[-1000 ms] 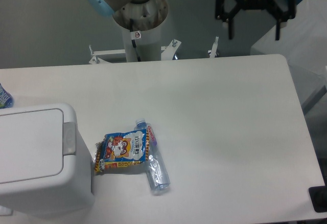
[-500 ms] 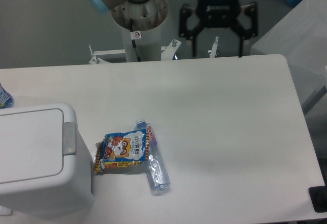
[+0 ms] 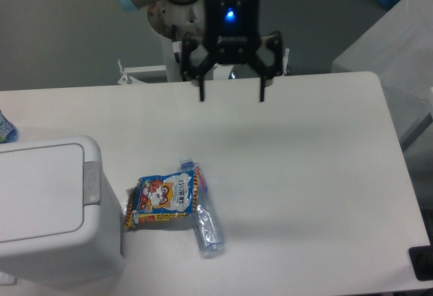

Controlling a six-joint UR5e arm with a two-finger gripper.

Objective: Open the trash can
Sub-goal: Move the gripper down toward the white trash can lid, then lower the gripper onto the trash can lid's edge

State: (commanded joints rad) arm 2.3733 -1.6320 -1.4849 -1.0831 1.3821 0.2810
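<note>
Gripper: we see the gripper (image 3: 231, 97) hanging over the far edge of the table (image 3: 304, 147), jaws spread wide with nothing between them, a blue light lit on its body.

Change: a second ago we had it high at the far right; half a second ago it was nearer the middle; now it sits lower and further left, closing on the trash can side. Nothing on the table has shifted in that time.

Meaning for the task: we judge this to be the approach. The lid is not yet touched, so the opening itself has not begun.

Trash can: the trash can (image 3: 51, 208) stands at the table's near-left corner, well apart from the gripper. Its flat lid lies shut, and the grey push-tab (image 3: 91, 181) faces right along the lid's edge.

Around the trash can: a snack bag (image 3: 162, 200) lies just right of the can, close to its side wall, and a clear plastic bottle (image 3: 203, 209) lies partly under the bag's right end, running away from the can.

In the way: we judge that neither item blocks a descent onto the tab from above; the bag would matter only to a low sideways approach from the right.
</note>
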